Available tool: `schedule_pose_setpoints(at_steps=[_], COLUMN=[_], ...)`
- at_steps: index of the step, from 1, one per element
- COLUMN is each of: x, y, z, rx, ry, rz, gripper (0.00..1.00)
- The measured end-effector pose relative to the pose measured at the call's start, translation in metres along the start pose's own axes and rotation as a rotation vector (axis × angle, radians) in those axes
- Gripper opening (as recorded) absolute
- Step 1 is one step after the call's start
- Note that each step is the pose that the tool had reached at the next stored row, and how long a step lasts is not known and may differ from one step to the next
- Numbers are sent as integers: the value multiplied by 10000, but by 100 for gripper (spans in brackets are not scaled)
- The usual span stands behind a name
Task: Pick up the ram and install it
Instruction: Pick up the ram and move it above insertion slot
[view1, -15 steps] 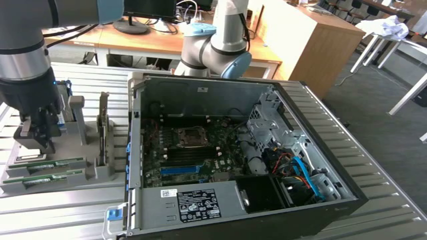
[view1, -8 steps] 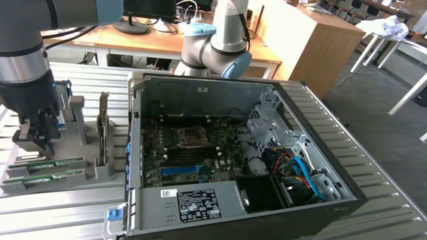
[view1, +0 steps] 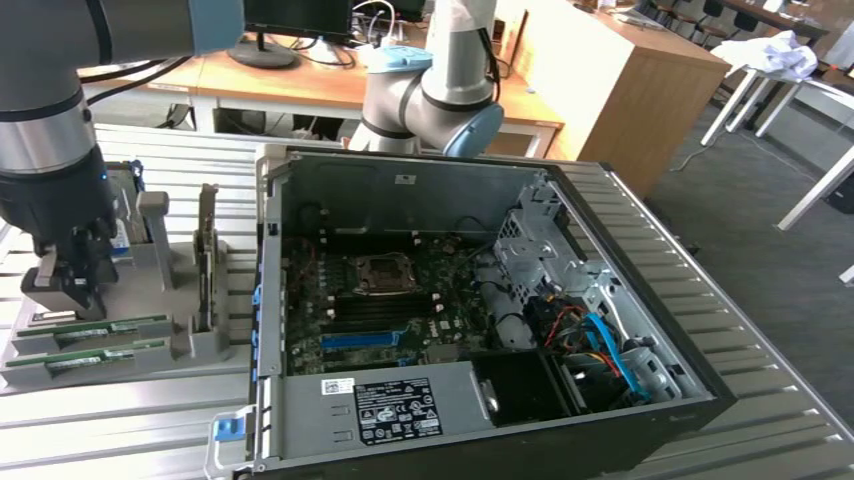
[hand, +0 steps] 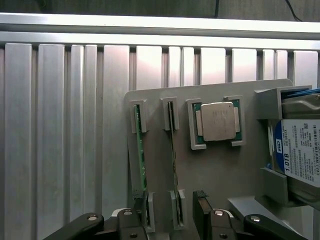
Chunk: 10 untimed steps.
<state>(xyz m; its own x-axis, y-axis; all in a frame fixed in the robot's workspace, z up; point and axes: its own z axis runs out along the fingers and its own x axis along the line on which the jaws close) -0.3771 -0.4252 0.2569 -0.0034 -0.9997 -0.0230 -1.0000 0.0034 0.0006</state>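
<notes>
Slatted metal table (hand: 60, 125). Grey parts holder (hand: 215, 175) lies on it, with a square silver processor chip (hand: 218, 121) in its bracket and a blue-labelled hard drive (hand: 300, 150) just beside. Open computer case (view1: 694, 400) near the holder; motherboard (view1: 400, 310) exposed, labelled power supply (view1: 387, 405) inside.

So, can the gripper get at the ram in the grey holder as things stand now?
Probably yes. The open gripper hangs above the grey holder, its fingers either side of the ram standing on edge in its slot. Nothing covers it, though the second stick beside it sits close to one finger.
</notes>
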Motion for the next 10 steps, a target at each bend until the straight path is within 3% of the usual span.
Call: schedule_pose_setpoints(at_steps=[6,10], x=[22,30], y=[2,4], z=[13,19], rx=[-11,-12], ry=[1,2], rz=[-475,-519], gripper=[50,50])
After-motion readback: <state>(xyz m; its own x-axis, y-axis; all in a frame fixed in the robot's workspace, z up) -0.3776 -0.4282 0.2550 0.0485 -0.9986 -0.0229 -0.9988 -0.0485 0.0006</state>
